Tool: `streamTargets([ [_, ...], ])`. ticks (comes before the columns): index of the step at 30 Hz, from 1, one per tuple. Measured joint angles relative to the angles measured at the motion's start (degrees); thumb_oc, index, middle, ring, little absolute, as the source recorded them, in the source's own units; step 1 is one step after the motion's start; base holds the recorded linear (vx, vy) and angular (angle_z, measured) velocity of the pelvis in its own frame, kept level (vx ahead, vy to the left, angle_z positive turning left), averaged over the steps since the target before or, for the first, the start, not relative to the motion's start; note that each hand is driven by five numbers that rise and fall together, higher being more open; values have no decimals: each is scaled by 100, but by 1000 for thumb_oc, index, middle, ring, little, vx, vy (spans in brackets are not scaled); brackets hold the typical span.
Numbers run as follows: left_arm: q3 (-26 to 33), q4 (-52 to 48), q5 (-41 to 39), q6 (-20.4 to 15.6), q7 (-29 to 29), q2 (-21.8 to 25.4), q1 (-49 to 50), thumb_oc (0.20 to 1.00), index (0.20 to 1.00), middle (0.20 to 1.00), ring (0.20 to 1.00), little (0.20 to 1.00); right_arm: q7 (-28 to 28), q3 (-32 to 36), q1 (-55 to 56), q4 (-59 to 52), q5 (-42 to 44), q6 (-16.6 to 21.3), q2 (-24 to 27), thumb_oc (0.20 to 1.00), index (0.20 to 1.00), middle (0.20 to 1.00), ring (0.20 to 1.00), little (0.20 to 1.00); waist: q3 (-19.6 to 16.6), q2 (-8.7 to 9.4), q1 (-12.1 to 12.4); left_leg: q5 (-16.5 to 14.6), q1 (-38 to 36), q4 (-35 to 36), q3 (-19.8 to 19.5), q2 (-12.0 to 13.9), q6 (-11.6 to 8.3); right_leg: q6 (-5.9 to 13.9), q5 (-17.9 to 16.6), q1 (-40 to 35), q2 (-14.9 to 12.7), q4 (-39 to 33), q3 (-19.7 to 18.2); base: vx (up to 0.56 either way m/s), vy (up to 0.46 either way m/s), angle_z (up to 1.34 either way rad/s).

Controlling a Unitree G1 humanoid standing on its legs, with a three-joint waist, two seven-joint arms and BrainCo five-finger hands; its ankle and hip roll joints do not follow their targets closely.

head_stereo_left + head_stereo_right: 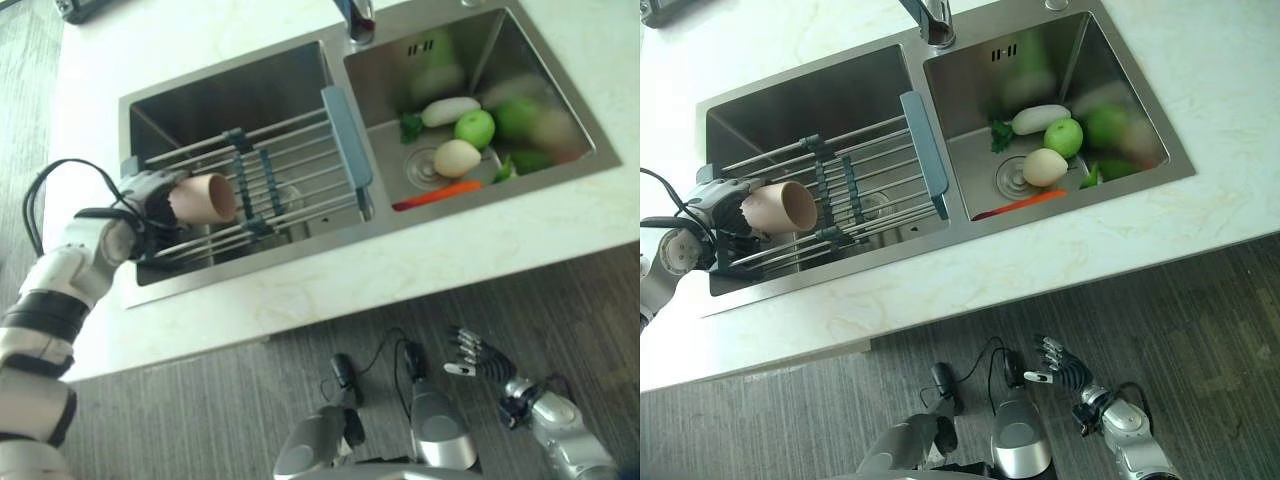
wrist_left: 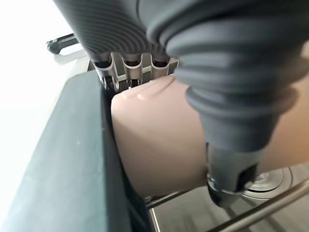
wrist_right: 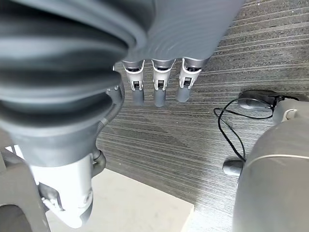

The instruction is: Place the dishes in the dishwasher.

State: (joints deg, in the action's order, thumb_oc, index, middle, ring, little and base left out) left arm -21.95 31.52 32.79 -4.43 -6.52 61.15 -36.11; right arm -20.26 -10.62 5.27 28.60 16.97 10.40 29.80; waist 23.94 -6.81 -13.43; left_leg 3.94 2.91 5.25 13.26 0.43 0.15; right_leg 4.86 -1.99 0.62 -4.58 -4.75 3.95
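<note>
Beige cup (image 1: 205,198) sits on its side between the left hand's open fingers and thumb, just closing on it, over the wire rack (image 1: 290,170) spanning the left sink basin (image 1: 220,95). Right hand (image 1: 478,358) hangs low above the floor, fingers relaxed and straight.

Two basins are being counted in one steel sink (image 1: 820,285), set into one pale countertop (image 1: 1200,80). One faucet (image 1: 930,22) is being seen at the divider. One wire rack (image 1: 840,195) is being laid across the left basin, and one beige cup (image 1: 780,208) is being counted at its end. In the right basin, one white radish (image 1: 1040,119), one green apple (image 1: 1063,137), one pale round vegetable (image 1: 1044,167) and one carrot (image 1: 1025,202) are being counted; the remaining greens cannot be counted.
</note>
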Motion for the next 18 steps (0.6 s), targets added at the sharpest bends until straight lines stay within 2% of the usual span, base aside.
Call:
streamTargets([
  [5,10,-110,167,-31,-32,17,4,200,200,200,200,200,1,-1,0,-8,5,-21,0,1000,1000,1000,1000,1000,5,11,-8,1,-13,0,-2,2,1,0,-5,-22,2,-12,7,0,0,0],
  [10,5,-208,213,-205,217,91,42,200,200,200,200,200,4,0,2,16,9,-24,-22,1000,1000,1000,1000,1000,23,68,-2,4,-35,-1,-4,3,4,-2,-7,-48,2,-13,14,1,-7,0],
  [14,-17,-380,145,-464,729,166,242,200,200,200,200,200,8,3,11,22,139,-12,-116,1000,1000,1000,1000,1000,28,145,19,7,-114,-1,-24,8,8,-2,-7,-145,4,-17,64,2,-49,5],
  [15,-15,-639,-207,-500,1070,200,290,200,200,200,200,200,14,0,15,86,222,-4,-319,1000,1000,1000,1000,1000,16,207,94,22,-149,-1,-34,11,12,-2,-7,-194,7,-17,108,20,-110,10],
  [17,261,-1165,-441,-595,1333,182,554,200,200,200,200,200,42,13,8,238,224,19,-539,1000,1000,1000,1000,1000,-8,277,167,21,-238,0,-48,18,11,-3,-4,-302,7,-20,155,50,-121,6],
  [18,798,-1715,-521,-632,1752,-9,1001,200,200,200,200,200,119,19,13,322,227,20,-702,1000,1000,1000,1000,1000,-12,342,186,16,-343,1,-78,19,7,-9,2,-405,13,-24,185,59,-78,5],
])
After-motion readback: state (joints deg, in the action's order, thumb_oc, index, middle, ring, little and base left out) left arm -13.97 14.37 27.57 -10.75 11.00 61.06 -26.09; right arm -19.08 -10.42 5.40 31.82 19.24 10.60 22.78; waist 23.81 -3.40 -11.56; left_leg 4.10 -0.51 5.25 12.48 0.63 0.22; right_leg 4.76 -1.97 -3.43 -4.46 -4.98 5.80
